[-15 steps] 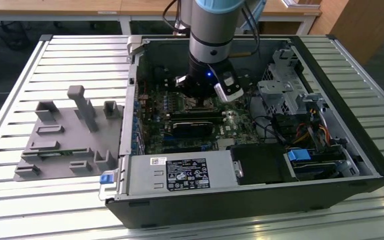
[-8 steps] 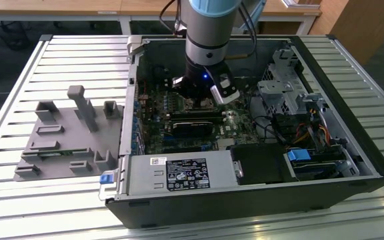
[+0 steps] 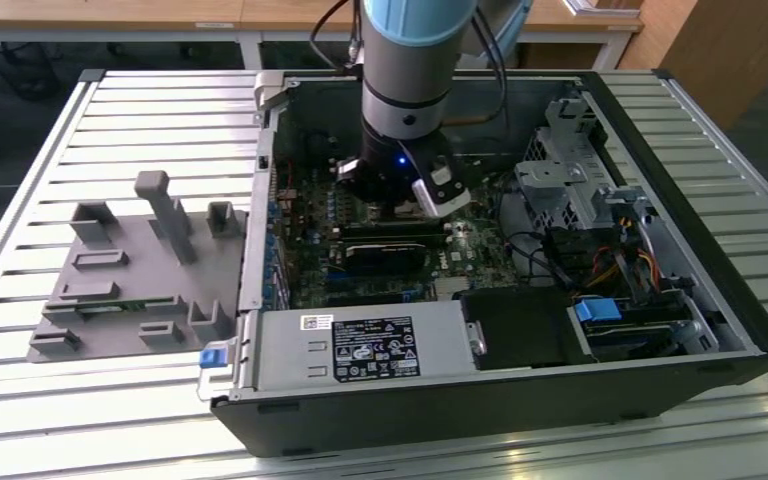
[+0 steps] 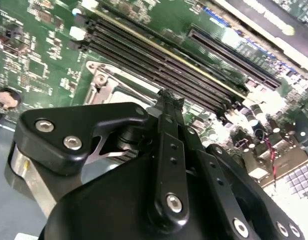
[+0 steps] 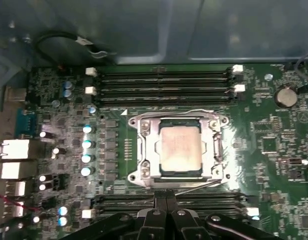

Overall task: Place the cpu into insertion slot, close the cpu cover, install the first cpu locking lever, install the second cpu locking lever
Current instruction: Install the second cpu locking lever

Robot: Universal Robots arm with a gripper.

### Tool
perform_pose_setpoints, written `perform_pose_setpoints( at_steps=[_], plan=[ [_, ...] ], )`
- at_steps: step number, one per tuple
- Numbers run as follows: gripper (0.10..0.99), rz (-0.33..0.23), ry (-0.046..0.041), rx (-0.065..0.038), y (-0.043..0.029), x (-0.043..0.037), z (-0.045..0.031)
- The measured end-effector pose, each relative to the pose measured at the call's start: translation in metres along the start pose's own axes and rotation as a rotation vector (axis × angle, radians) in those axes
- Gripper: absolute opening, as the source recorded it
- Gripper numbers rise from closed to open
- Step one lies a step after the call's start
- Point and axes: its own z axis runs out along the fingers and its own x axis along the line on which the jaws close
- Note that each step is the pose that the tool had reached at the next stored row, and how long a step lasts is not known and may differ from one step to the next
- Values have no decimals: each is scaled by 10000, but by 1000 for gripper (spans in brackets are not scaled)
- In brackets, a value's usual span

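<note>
Now the empty, clenched claw [image 5: 166, 199] just beside the cpu cover [image 5: 146, 150], cpu [image 5: 179, 148] beneath.

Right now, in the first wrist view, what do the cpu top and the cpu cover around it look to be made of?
The cpu top looks like dull, matte metal, pale grey with no sharp glints. The cpu cover looks like thin bright sheet metal, probably steel: it shines and shows crisp stamped edges around its window.

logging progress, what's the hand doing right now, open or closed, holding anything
Hand: closed, fingers pressed together, holding nothing visible; it sits beside the socket with the chip already seated under the metal cover.
</note>
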Motion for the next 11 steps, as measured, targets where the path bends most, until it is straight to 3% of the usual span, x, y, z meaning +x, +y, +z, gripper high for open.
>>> perform_pose_setpoints(
  at_steps=[11],
  plan=[
    [106,-168,42,-242,-54,57,85]
  ],
)
